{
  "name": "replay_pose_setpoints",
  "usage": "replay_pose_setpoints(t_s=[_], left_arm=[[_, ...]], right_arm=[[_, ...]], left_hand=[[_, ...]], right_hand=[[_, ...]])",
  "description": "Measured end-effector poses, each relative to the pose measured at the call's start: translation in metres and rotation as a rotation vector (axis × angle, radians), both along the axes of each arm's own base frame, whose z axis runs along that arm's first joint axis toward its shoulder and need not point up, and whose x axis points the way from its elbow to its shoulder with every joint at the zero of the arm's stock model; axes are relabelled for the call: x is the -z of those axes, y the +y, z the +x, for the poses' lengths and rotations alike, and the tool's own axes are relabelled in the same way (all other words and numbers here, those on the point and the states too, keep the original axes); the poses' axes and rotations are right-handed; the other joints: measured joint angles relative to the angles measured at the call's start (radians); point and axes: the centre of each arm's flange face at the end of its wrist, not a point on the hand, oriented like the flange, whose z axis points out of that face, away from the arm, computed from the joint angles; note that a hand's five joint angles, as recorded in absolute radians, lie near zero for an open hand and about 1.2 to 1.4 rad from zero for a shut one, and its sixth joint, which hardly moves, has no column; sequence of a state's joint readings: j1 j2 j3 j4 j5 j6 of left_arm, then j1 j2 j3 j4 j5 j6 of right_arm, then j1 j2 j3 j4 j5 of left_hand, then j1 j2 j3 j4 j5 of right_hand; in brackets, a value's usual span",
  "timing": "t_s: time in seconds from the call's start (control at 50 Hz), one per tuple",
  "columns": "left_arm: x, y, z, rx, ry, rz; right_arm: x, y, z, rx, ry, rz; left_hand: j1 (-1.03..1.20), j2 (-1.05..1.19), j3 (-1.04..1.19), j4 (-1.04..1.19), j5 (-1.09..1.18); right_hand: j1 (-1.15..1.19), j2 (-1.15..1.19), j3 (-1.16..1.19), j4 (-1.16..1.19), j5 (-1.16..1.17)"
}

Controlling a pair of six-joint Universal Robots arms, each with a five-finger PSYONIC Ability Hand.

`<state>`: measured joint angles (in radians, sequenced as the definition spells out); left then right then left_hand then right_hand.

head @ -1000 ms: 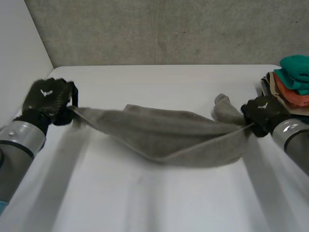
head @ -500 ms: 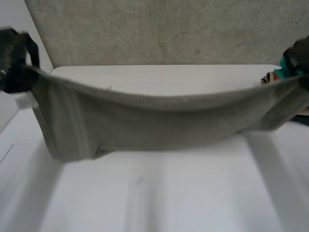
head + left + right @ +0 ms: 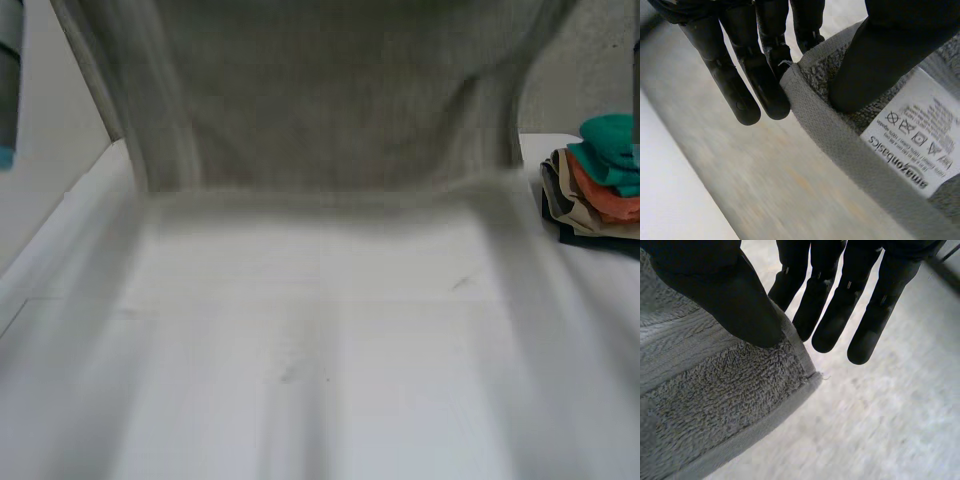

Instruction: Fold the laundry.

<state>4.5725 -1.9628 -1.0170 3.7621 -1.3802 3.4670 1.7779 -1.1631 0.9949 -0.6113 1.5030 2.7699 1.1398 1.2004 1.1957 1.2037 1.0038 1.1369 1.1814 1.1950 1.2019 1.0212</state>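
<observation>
Above the white table the grey towel hung spread like a curtain, its lower edge close over the tabletop and its top out of sight. The left hand pinched one upper corner, thumb pressed onto the terry beside the care label with straight fingers behind the hem. The right hand pinched the opposite corner the same way, thumb on the face of the cloth and fingers behind. A stack of folded laundry sat at the table's right side, just beside the hanging cloth. The step looked like spreading the towel flat before folding. Doing it well would mean holding both corners level and well apart, letting the bottom edge land first, laying the cloth down clear of the stack, and releasing only once it lay smooth.
</observation>
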Motion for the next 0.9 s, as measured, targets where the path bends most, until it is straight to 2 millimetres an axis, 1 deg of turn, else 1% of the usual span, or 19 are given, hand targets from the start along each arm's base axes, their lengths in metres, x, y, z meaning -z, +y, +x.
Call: replay_pose_setpoints(t_s=[0.06,0.12,0.18,0.24,0.26,0.3,0.32,0.38,0.4,0.42,0.46,0.56,0.58,0.64,0.7,0.72,0.78,0.84,0.9], left_arm=[[-0.006,0.0,0.005,0.031,0.059,-0.022],[0.011,-0.001,0.012,0.04,0.09,0.047],[0.042,-0.002,0.017,0.032,0.092,0.156],[0.085,0.002,0.019,0.023,0.077,0.299],[0.091,0.003,0.019,0.021,0.074,0.319],[0.118,0.01,0.019,0.017,0.062,0.401],[0.135,0.015,0.019,0.015,0.054,0.456],[0.163,0.026,0.02,0.01,0.04,0.545],[0.181,0.036,0.021,0.005,0.029,0.608],[0.187,0.04,0.021,0.003,0.024,0.629],[0.208,0.058,0.023,-0.008,-0.001,0.716],[0.231,0.099,0.027,-0.043,-0.093,0.871],[0.232,0.103,0.027,-0.046,-0.104,0.884],[0.239,0.14,0.032,-0.081,-0.232,1.019],[0.242,0.174,0.036,-0.096,-0.368,1.15],[0.242,0.179,0.037,-0.097,-0.387,1.168],[0.242,0.214,0.041,-0.085,-0.543,1.293],[0.239,0.227,0.042,-0.074,-0.622,1.331],[0.235,0.223,0.042,-0.079,-0.649,1.294]], right_arm=[[-0.004,0.001,0.0,-0.014,-0.02,-0.031],[0.011,0.0,0.001,-0.024,-0.003,0.017],[0.035,-0.003,0.002,-0.038,0.032,0.097],[0.072,-0.005,0.004,-0.064,0.084,0.22],[0.078,-0.005,0.005,-0.069,0.091,0.238],[0.104,-0.002,0.006,-0.09,0.126,0.327],[0.121,0.001,0.007,-0.104,0.149,0.388],[0.151,0.009,0.007,-0.124,0.198,0.499],[0.169,0.016,0.007,-0.132,0.236,0.571],[0.176,0.019,0.006,-0.135,0.252,0.598],[0.201,0.033,0.002,-0.141,0.326,0.705],[0.235,0.066,-0.012,-0.136,0.507,0.905],[0.237,0.069,-0.013,-0.134,0.523,0.921],[0.242,0.099,-0.028,-0.107,0.67,1.073],[0.241,0.126,-0.046,-0.065,0.802,1.228],[0.24,0.13,-0.049,-0.059,0.823,1.251],[0.235,0.149,-0.066,-0.013,0.952,1.342],[0.233,0.151,-0.074,0.028,1.007,1.337],[0.231,0.143,-0.076,0.077,1.002,1.283]], left_hand=[[0.0,0.0,0.0,0.0,0.0],[0.0,0.0,0.0,0.0,0.0],[0.0,0.0,0.0,0.0,0.0],[0.0,0.0,0.0,0.0,0.0],[0.0,0.0,0.0,0.0,0.0],[0.0,0.0,0.0,0.0,0.0],[0.0,0.0,0.0,0.0,0.0],[0.0,0.0,0.0,0.0,0.0],[0.0,0.0,0.0,0.0,0.0],[0.0,0.0,0.0,0.0,0.0],[0.0,0.0,0.0,0.0,0.0],[0.0,0.0,0.0,0.0,0.0],[0.0,0.0,0.0,0.0,0.0],[0.0,0.0,0.0,0.0,0.0],[0.0,0.0,0.0,0.0,0.0],[0.0,0.0,0.0,0.0,0.0],[0.0,0.0,0.0,0.0,0.0],[0.0,0.0,0.0,0.0,0.0],[0.0,0.0,0.0,0.0,0.0]], right_hand=[[0.0,0.0,0.0,0.0,0.0],[0.0,0.0,0.0,0.0,0.0],[0.0,0.0,0.0,0.0,0.0],[0.0,0.0,0.0,0.0,0.0],[0.0,0.0,0.0,0.0,0.0],[0.0,0.0,0.0,0.0,0.0],[0.0,0.0,0.0,0.0,0.0],[0.0,0.0,0.0,0.0,0.0],[0.0,0.0,0.001,0.0,0.0],[0.0,0.0,0.001,0.0,0.0],[0.0,0.0,0.001,0.0,0.0],[0.0,0.0,0.001,0.0,0.0],[0.0,0.0,0.001,0.0,0.0],[0.0,0.0,0.001,0.0,0.0],[0.0,0.0,0.001,0.0,0.0],[0.0,0.0,0.001,0.0,0.0],[0.0,0.0,0.001,0.0,0.0],[0.0,0.0,0.001,0.0,0.0],[0.0,0.0,0.001,0.0,0.0]])
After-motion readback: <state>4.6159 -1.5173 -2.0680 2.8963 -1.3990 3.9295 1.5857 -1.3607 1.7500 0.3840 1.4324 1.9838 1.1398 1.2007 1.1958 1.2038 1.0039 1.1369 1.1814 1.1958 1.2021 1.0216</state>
